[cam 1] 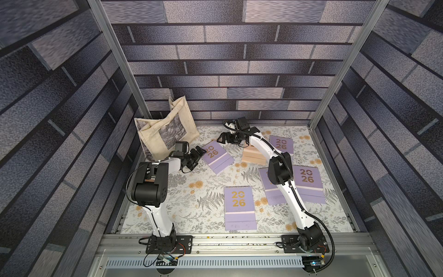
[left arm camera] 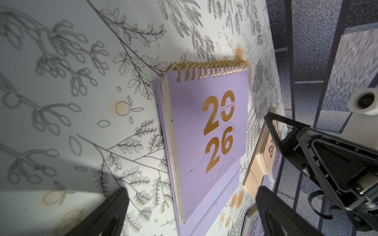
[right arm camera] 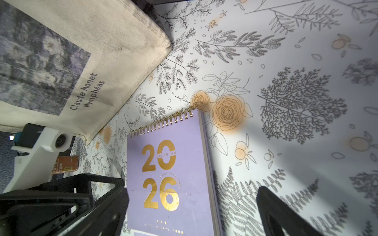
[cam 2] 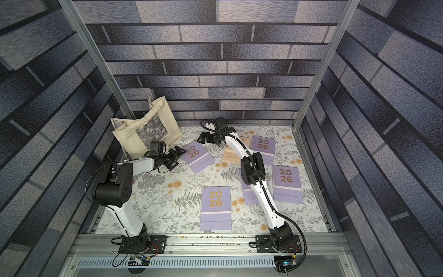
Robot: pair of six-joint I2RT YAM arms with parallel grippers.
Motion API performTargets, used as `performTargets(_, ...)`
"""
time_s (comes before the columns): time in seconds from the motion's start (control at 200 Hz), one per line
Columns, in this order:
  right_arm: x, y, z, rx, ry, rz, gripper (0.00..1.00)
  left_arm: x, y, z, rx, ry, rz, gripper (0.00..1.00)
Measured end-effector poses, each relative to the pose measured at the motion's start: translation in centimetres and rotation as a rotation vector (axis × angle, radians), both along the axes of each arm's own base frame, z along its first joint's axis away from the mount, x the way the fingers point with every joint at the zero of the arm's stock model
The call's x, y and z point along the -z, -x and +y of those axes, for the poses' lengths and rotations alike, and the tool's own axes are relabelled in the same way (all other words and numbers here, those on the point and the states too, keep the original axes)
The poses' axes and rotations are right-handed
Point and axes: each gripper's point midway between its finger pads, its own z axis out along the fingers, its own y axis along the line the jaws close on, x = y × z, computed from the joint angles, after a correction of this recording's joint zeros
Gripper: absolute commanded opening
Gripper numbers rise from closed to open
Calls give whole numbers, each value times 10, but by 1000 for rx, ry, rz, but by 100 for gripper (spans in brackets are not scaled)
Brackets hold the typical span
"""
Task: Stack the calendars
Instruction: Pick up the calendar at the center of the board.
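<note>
Several calendars lie flat on the floral table. A tilted lavender calendar (cam 1: pixel 217 156) (cam 2: pixel 197 156) sits at the back centre, and both grippers flank it. My left gripper (cam 1: pixel 201 151) (left arm camera: pixel 191 196) stands open at its left edge, with the calendar (left arm camera: pixel 204 132) between the spread fingers, untouched. My right gripper (cam 1: pixel 220 138) (right arm camera: pixel 193 196) is open just above its far corner, jaws wide over the cover (right arm camera: pixel 169 173). A peach calendar (cam 1: pixel 253 156) lies to the right, partly under the right arm. Other lavender calendars lie at the front centre (cam 1: pixel 239 207), the right (cam 1: pixel 309 183) and the back right (cam 1: pixel 281 144).
A cream canvas tote bag (cam 1: pixel 165 129) (right arm camera: pixel 102 51) leans in the back left corner, close behind my left wrist. One more lavender calendar (cam 1: pixel 271 189) is half hidden under the right arm. Metal frame posts and patterned walls close in the table.
</note>
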Motion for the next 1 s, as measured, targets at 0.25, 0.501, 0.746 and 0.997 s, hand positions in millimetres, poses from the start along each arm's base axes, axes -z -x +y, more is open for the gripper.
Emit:
performTargets(0.25, 2, 1, 3, -2, -15, 17, 99, -2, -12, -8, -13, 40, -42, 100)
performTargets(0.501, 27, 7, 6, -14, -30, 83, 98, -4, -15, -14, -16, 80, -66, 100)
performTargets(0.746, 26, 15, 16, -50, -77, 111, 97, -4, -15, -17, -13, 90, -80, 100)
performTargets(0.997, 26, 31, 28, -112, -131, 157, 97, -4, -17, -20, -7, 95, -109, 100)
